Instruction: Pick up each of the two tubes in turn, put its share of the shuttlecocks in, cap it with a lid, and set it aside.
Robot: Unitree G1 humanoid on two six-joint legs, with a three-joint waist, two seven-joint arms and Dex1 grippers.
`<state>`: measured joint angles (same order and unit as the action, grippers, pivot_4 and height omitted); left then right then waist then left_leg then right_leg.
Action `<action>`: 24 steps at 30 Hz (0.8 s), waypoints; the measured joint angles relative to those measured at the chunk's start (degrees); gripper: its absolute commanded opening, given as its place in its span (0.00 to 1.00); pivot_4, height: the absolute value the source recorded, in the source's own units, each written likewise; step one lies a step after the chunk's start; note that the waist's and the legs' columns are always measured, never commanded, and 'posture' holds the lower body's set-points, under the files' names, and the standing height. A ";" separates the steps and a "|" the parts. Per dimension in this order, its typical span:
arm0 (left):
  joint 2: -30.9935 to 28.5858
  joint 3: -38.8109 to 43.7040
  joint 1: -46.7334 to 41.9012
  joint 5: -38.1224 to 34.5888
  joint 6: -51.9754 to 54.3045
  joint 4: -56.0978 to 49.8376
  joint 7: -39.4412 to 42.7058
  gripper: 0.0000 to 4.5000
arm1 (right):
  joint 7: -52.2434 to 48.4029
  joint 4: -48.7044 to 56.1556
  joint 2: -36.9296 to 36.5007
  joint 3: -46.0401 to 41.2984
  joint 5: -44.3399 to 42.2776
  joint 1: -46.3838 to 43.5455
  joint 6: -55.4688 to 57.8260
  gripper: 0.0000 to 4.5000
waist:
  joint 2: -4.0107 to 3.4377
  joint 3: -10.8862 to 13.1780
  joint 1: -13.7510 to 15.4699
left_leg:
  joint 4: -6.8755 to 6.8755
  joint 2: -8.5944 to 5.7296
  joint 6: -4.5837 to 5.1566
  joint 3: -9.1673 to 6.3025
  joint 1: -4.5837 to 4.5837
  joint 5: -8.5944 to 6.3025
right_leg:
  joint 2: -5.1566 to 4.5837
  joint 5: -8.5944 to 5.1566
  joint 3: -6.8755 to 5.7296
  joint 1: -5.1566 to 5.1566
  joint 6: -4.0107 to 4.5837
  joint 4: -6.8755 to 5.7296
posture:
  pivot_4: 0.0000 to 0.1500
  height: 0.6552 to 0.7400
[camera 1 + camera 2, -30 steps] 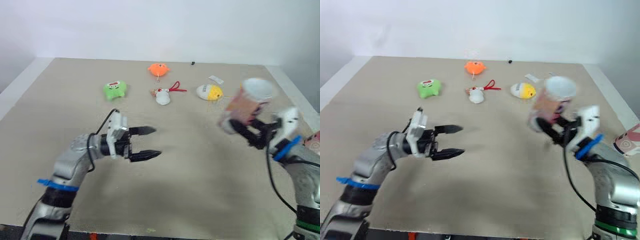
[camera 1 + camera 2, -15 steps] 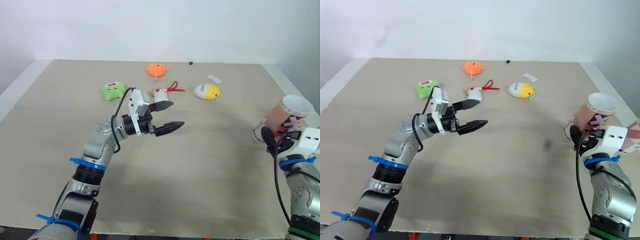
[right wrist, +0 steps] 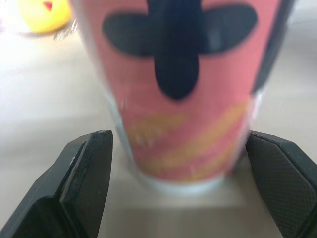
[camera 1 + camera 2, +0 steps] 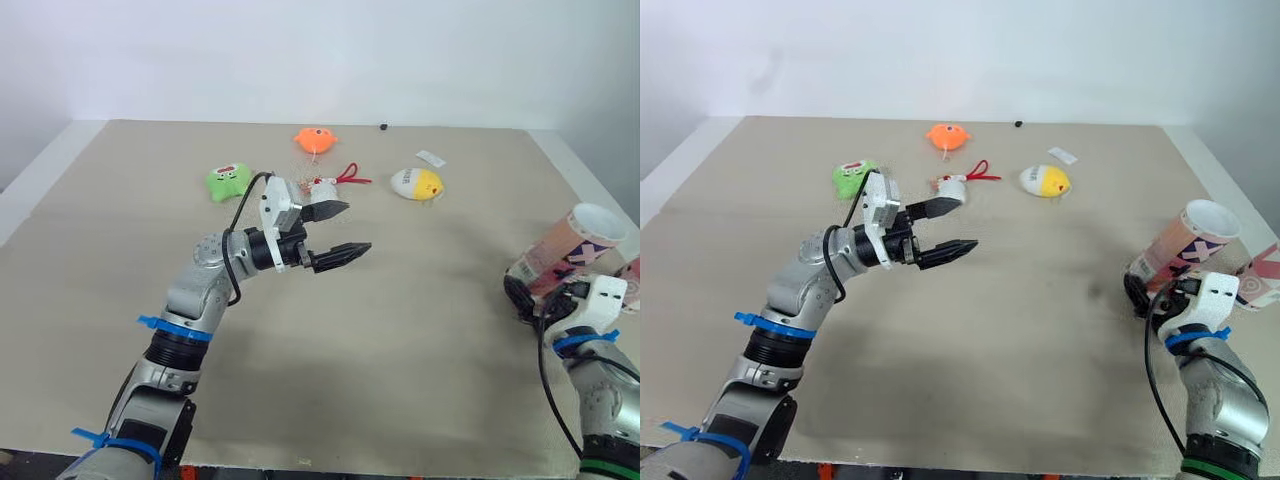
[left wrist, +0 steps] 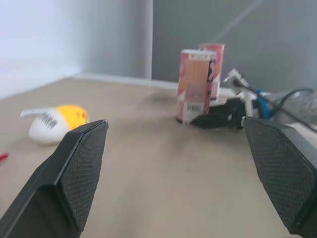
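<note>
A pink patterned tube (image 4: 565, 250) with a white rim stands on the table at the right edge. My right gripper (image 4: 527, 293) is open around its base, one finger (image 3: 86, 183) on each side. A second pink tube (image 5: 213, 54) stands just to the right of it, at the very edge (image 4: 1265, 265). My left gripper (image 4: 357, 227) hangs open in the air over the middle of the table, pointing right towards the tubes, with nothing between its fingers (image 5: 74, 168).
Small plush toys lie at the back of the table: a green one (image 4: 229, 179), an orange one (image 4: 316, 139), a white one with a red string (image 4: 322, 190) and a yellow one (image 4: 418, 183). A white tag (image 4: 432, 158) lies beside the yellow toy.
My right gripper has carried the pink tube from mid-air down to the table's right edge. My left arm rose and reached toward the middle, then held still.
</note>
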<state>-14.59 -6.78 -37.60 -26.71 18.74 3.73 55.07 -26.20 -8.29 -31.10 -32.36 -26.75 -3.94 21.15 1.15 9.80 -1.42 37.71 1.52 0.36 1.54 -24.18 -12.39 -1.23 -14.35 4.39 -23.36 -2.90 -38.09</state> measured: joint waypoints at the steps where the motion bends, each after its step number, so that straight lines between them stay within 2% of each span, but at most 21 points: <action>1: -0.08 -0.01 0.05 -0.02 0.61 -0.02 -0.17 1.00 | -1.10 1.32 -0.97 -0.41 -0.59 2.21 0.57 0.99 | -0.01 -0.01 0.15 | 0.00 -0.03 0.00 -0.02 -0.04 0.00 | -0.04 -0.01 -0.02 -0.01 -0.02 0.00 | 1.00 0.91; 5: -0.91 0.12 0.45 -0.05 1.79 -0.24 -0.19 1.00 | -3.99 4.23 -3.11 -1.98 -2.08 7.81 2.24 0.99 | -0.01 -0.01 0.12 | 0.00 -0.07 0.00 0.00 -0.02 0.00 | -0.09 -0.15 0.00 0.02 -0.30 0.03 | 1.00 0.91; 8: -4.02 0.33 2.05 -0.13 3.83 -1.91 0.05 1.00 | -9.36 8.98 -6.43 -4.39 -5.79 15.56 6.21 0.99 | -0.15 -0.07 0.11 | -0.05 -0.04 0.00 -0.01 0.02 0.00 | -0.06 -0.20 0.00 0.03 -0.30 0.03 | 1.00 0.91; 10: -5.18 0.92 3.00 -0.28 4.97 -2.32 -0.01 1.00 | -11.23 10.53 -6.89 -5.77 -7.31 17.50 7.72 0.99 | -0.10 -0.05 0.00 | -0.05 0.04 0.00 -0.01 0.02 0.00 | 0.01 -0.19 -0.01 -0.01 -0.30 0.04 | 1.00 0.91; 13: -9.71 2.00 9.46 -1.59 8.81 -7.00 0.35 1.00 | -18.75 22.12 -8.89 -3.17 -12.32 22.47 10.63 0.99 | -0.31 -0.16 -1.09 | -0.16 0.21 0.01 -0.06 0.25 -0.01 | 0.15 -0.20 0.14 0.04 -0.24 0.00 | 1.00 0.91; 16: -14.65 4.31 20.42 -2.33 10.22 -13.40 0.39 1.00 | -22.45 32.82 -10.64 4.18 -16.52 20.08 13.71 0.99 | -0.18 -0.09 -1.93 | -0.21 0.45 0.00 0.00 0.51 0.00 | 0.30 -0.10 0.22 0.10 -0.05 -0.03 | 1.00 0.91; 19: -17.13 6.15 27.25 -2.50 8.96 -15.93 1.18 1.00 | -22.42 36.44 -10.51 11.04 -17.51 14.98 15.39 0.99 | -0.03 -0.02 -1.35 | -0.20 0.57 -0.08 -0.01 0.53 0.11 | 0.27 -0.15 0.16 0.09 0.28 -0.04 | 1.00 0.91; 24: -17.93 10.26 32.73 -3.50 10.45 -20.70 -3.76 1.00 | -22.02 38.39 -7.74 23.51 -17.53 5.37 17.21 0.99 | 0.17 0.03 -0.18 | -0.17 0.45 -0.19 0.05 0.33 0.29 | -0.11 -0.13 -0.01 0.03 0.13 0.02 | 1.00 0.91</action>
<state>-32.52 3.48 -4.86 -30.22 29.19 -16.97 51.30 -48.21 30.10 -38.83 -8.85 -44.29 1.44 38.36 1.32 9.84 -1.61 37.54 1.97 0.17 1.59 -23.85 -12.10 -1.34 -14.48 4.37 -23.33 -2.77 -38.06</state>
